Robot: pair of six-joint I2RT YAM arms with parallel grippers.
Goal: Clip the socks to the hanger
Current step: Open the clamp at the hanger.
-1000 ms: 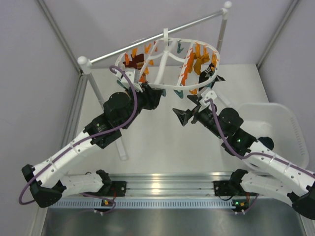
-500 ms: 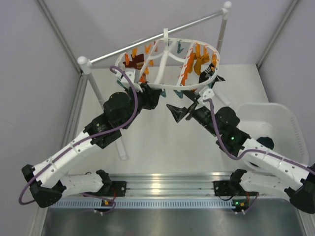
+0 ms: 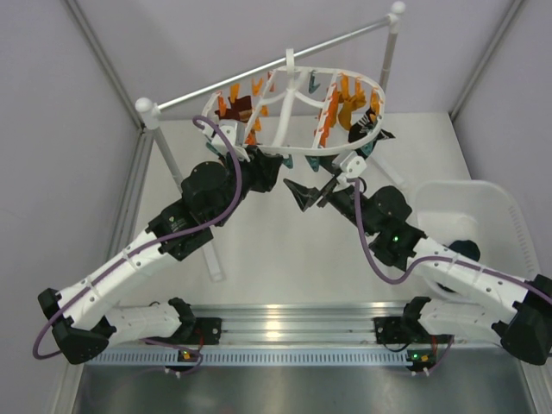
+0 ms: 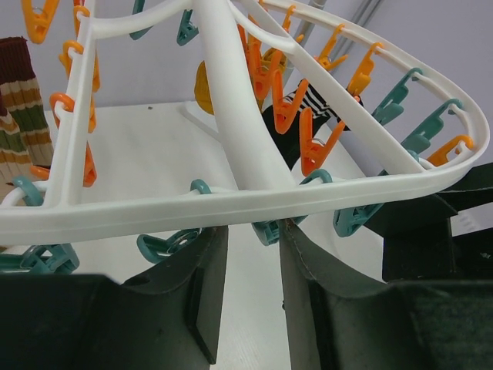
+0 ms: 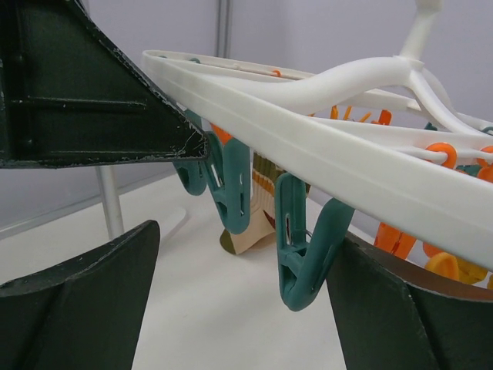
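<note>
White table, flat, smooth, matte. Standing on it: a drying stand with two white posts with ball tops and a metal rod across. One post is near the left side, the other at the back right. A milky plastic tub sits at the right edge. A metal rail runs along the near edge, carrying the left arm base and the right arm base, well apart.
</note>
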